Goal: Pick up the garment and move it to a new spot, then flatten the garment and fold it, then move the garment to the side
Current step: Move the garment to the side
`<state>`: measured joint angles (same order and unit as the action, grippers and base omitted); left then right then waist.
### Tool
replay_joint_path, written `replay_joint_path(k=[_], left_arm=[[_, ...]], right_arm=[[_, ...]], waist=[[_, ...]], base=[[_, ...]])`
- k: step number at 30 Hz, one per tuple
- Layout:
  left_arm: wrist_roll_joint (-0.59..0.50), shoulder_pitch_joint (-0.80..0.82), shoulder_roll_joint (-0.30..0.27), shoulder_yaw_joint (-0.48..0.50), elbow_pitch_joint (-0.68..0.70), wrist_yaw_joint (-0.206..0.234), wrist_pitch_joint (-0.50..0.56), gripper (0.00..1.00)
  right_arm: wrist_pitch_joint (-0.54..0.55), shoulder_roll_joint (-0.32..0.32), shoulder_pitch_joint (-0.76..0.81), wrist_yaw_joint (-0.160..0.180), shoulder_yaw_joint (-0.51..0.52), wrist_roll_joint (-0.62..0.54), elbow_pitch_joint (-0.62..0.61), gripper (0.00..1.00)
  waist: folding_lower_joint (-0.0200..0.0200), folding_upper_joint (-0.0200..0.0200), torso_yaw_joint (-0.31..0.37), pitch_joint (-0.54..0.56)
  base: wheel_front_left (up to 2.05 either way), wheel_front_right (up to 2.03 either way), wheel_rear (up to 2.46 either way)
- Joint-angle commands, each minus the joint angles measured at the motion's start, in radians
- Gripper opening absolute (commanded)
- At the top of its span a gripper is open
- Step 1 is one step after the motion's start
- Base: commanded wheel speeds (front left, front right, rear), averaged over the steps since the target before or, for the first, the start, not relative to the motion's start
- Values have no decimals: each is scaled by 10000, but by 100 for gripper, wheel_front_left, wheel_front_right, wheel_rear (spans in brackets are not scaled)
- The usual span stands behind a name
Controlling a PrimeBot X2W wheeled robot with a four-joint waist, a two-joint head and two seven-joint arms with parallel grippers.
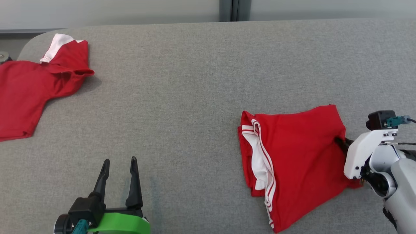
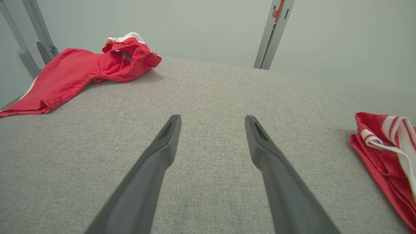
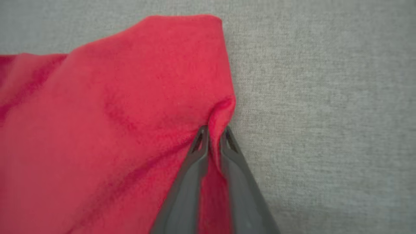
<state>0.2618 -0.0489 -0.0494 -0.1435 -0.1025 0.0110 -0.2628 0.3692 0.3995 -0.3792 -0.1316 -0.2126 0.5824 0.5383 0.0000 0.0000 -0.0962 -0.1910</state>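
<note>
Near right edge of worktop (image 1: 195, 97), garment (image 1: 299, 152) lying folded-ish, edge pinched by right gripper (image 3: 214, 130). Left gripper (image 1: 120, 160) spread wide, nothing held, over near-left. Probably move-aside step; gentle lift needed so fold isn't lost.

On the table (image 1: 195, 97), garment (image 1: 299, 156) right, second garment (image 1: 29, 94) far left
</note>
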Motion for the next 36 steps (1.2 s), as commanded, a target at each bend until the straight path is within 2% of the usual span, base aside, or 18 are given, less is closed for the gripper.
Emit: replay_joint_path(k=[1, 9, 14, 20, 28, 29, 30, 31, 33, 34, 36], left_arm=[[2, 239, -23, 35, 41, 16, -25, 100], [-525, 747, -23, 353, 428, -203, -19, 100], [-1236, 1374, -167, 380, 552, -607, -14, 100], [-1677, 1537, -372, 384, 842, -808, -14, 100], [-1806, 1062, -495, 685, 1327, -718, -14, 100], [-1804, 1014, -491, 738, 1394, -688, -14, 100], [-1797, 1005, -477, 767, 1447, -671, -14, 100], [-1788, 998, -454, 807, 1512, -631, -14, 100], [-1773, 981, -417, 860, 1555, -605, -14, 100], [-1729, 977, -379, 905, 1553, -598, -14, 100], [-1662, 1026, -332, 938, 1507, -587, -14, 100]], right_arm=[[-215, 56, -274, 20, 90, 5, 154, 0], [-1160, 468, -1826, 20, 751, -515, 885, 0], [-2210, 899, -3127, 19, 1970, -1028, 1964, 0], [-3410, 1454, -4707, 19, 3585, -1872, 3749, 0], [-4551, 2360, -6380, 19, 4804, -3328, 5926, 0], [-4622, 2447, -6546, 19, 5040, -3543, 6299, 16], [-4683, 2499, -6656, 19, 5159, -3800, 6528, 95], [-4790, 2601, -6796, 19, 5348, -4074, 6762, 100], [-5143, 2710, -6903, 19, 5588, -4710, 6987, 100], [-5588, 2682, -6892, 19, 5758, -5303, 7066, 100], [-5964, 2530, -6892, 19, 5893, -5737, 6937, 100]], waist=[[0, 0, 206, -138], [0, 0, 1744, -1478], [0, 0, 2321, -2713], [0, 0, 2205, -3508], [0, 0, 1720, -3915], [0, 0, 1675, -3935], [0, 0, 1648, -3965], [0, 0, 1636, -3997], [0, 0, 1644, -3979], [0, 0, 1683, -3835], [0, 0, 1717, -3605]], base=[[0, 0, 0], [0, 0, 0], [0, 0, 0], [0, 0, 0], [0, 0, 0], [0, 0, 0], [0, 0, 0], [0, 0, 0], [0, 0, 0], [0, 0, 0], [0, 0, 0]])
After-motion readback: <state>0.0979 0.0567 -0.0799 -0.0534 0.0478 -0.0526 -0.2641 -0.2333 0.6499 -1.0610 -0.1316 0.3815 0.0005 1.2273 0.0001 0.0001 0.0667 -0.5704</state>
